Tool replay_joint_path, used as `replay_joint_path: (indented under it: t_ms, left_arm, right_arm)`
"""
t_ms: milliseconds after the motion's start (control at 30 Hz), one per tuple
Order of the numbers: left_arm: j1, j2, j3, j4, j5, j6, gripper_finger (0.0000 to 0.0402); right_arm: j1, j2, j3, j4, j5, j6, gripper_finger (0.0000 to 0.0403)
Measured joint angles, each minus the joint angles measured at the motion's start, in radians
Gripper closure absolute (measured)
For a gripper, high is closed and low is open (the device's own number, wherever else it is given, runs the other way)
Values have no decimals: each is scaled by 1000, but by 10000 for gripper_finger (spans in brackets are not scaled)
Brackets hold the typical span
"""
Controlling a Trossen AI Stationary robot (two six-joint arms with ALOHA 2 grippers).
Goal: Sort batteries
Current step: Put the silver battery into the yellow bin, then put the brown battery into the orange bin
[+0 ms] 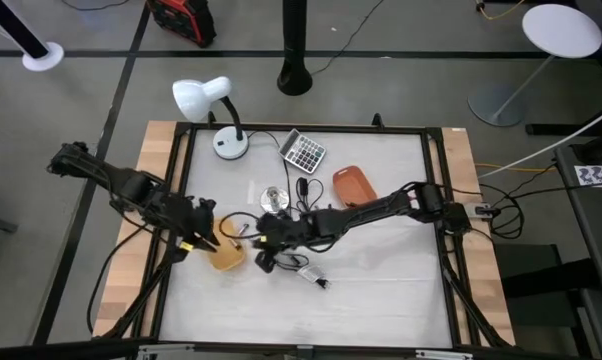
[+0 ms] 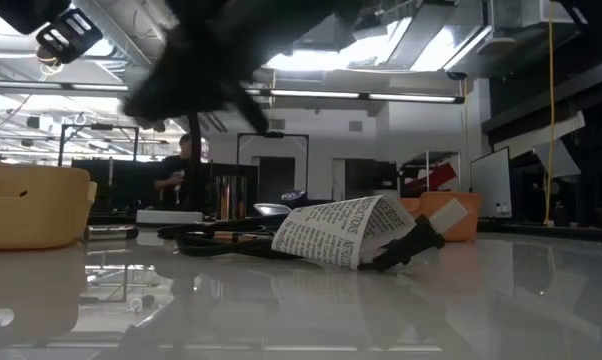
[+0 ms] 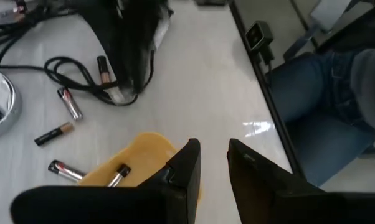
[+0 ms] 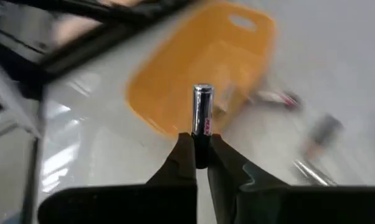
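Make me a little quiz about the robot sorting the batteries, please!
1. True or false: the right gripper holds a battery.
2. What colour is the bin beyond that battery? A yellow, B blue, C green.
3. Fill in: the left gripper holds ____.

Key: 1 true. 2 A. 3 nothing; its fingers are open, above the bin, with loose batteries on the table.

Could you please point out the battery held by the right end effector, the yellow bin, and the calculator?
held battery (image 4: pixel 202 112), right wrist view, on its silver body.
yellow bin (image 4: pixel 206 62), right wrist view, on its inner floor.
calculator (image 1: pixel 304 152), high view, on its keypad.
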Motion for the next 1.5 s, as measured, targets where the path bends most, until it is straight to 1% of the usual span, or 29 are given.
replay_joint_path:
  t_ms: [133,233,333,400,567,833,900,967,1033,1167,1233,1400,1500]
  left_arm:
    - [0,-27,0,-1,0,2,329]
    - [2,-32,0,-1,-5,3,329]
    - [2,-32,0,-1,-11,4,329]
    - [2,-31,0,-2,-12,4,329]
    - [2,-31,0,-1,-12,4,329]
    - [2,-31,0,-1,-14,4,329]
    - [2,-31,0,-1,-27,4,329]
    - [2,-29,-3,7,-57,4,329]
    - [2,-28,-13,11,-95,5,329]
    - [2,3,-14,10,-148,4,329]
    - [3,27,-14,20,-169,11,329]
    - [4,115,-14,86,-216,78,329]
    - [9,167,-15,111,-224,120,329]
  right_arm:
    - [-2,59,-1,212,-14,-67,391]
    - [-8,103,0,326,-20,-77,391]
    - [-14,146,-1,398,-37,-77,391]
    - [-15,167,-1,429,-46,-74,391]
    - [-22,190,-2,420,-62,-74,391]
    - [-21,188,0,461,-79,-171,391]
    - [-23,188,-1,442,-81,-177,391]
    - [-29,180,-2,413,-121,-177,391]
    - [-42,151,-2,359,-216,-176,391]
    - [-75,73,0,195,-473,-159,391]
    - [-81,43,0,106,-558,-120,391]
    - [-70,-31,0,-86,-628,-114,391]
    - [-54,-45,0,-214,-628,-112,391]
